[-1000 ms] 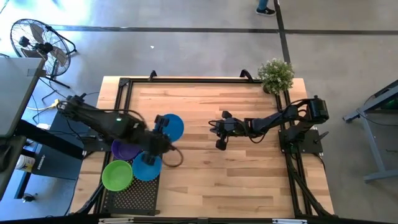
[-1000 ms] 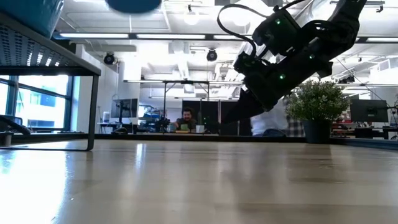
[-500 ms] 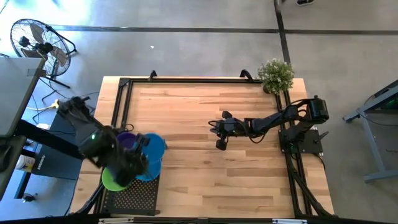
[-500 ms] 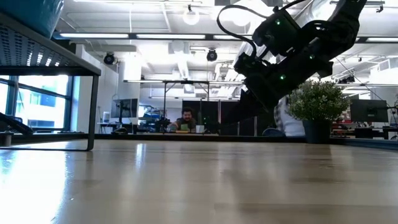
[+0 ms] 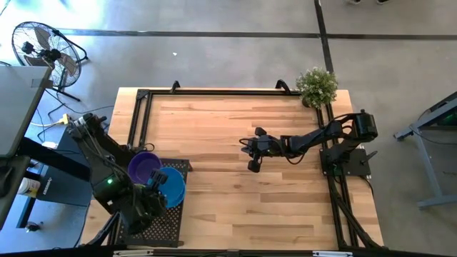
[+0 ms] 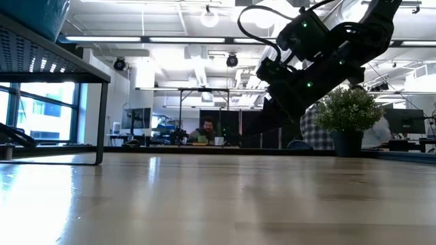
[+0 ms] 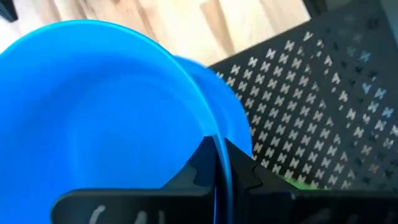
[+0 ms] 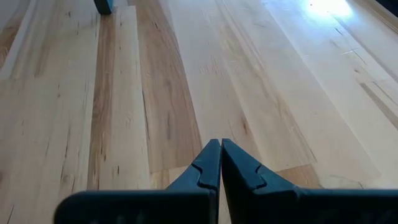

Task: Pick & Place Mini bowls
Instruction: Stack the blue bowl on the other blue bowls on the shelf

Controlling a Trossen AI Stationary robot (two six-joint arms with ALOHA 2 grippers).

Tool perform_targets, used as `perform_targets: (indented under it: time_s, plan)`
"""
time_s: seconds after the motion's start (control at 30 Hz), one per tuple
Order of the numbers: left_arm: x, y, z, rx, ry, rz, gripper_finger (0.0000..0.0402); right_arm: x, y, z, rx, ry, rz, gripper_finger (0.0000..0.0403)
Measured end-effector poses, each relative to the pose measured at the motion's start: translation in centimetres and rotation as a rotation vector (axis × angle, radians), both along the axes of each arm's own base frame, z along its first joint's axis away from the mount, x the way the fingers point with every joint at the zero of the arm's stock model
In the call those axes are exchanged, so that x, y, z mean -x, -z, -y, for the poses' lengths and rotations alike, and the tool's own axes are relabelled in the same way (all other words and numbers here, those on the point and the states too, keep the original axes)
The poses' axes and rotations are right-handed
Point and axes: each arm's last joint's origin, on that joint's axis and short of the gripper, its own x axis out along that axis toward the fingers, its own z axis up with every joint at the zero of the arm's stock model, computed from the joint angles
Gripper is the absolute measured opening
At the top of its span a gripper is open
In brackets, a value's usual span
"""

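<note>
My left gripper [image 5: 158, 195] is at the table's near-left corner, over a black perforated rack [image 5: 163, 225], shut on a blue mini bowl [image 5: 171, 185]. In the left wrist view this bowl [image 7: 93, 106] fills the left half of the picture; a second blue bowl's edge [image 7: 239, 121] shows just beyond it, above the rack. A purple bowl [image 5: 143, 165] sits on the rack's far-left part. A sliver of green [image 7: 305, 183] shows past the fingers; the arm hides the green bowl in the high view. My right gripper [image 5: 253, 165] hangs shut above the bare table middle. My left gripper holds the blue bowl by its rim [image 7: 219, 155], one finger inside the bowl and one outside, pinching the wall between them. The bowl is lifted over the rack, with its hollow facing the wrist camera.
A small potted plant [image 5: 316, 86] stands at the far-right corner. A black frame [image 5: 214, 92] runs round the table's edges. The rack stands raised on legs [image 6: 99, 116]. Bare wood [image 8: 205, 74] lies under and around my right gripper.
My left arm has swung from the table's middle toward the near-left corner, carrying the blue bowl from beside the rack to a place over it, above the blue bowl that lies there. The arm now covers the green bowl in the high view.
</note>
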Motion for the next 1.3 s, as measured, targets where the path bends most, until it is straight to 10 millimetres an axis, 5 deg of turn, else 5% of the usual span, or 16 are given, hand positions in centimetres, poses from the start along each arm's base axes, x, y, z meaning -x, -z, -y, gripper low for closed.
perform_targets:
  time_s: [0.33,0.8,1.1,1.3]
  plan:
    - [-0.4,1.3,0.7,0.049,0.027,-0.010,0.0007,0.0,0.0,0.0,0.000,0.000,0.000,0.0002]
    - [-0.1,1.1,0.3,0.066,0.005,-0.023,0.0111,0.0,0.0,0.0,-0.005,-0.007,0.000,0.0003]
    - [1.1,-0.7,-1.2,0.122,-0.003,0.029,0.0101,0.0,0.0,0.0,-0.011,-0.016,-0.001,0.0002]
    - [1.2,-0.6,-1.4,0.104,-0.001,0.010,0.0033,0.0,0.0,-0.1,-0.011,-0.016,-0.003,0.0002]
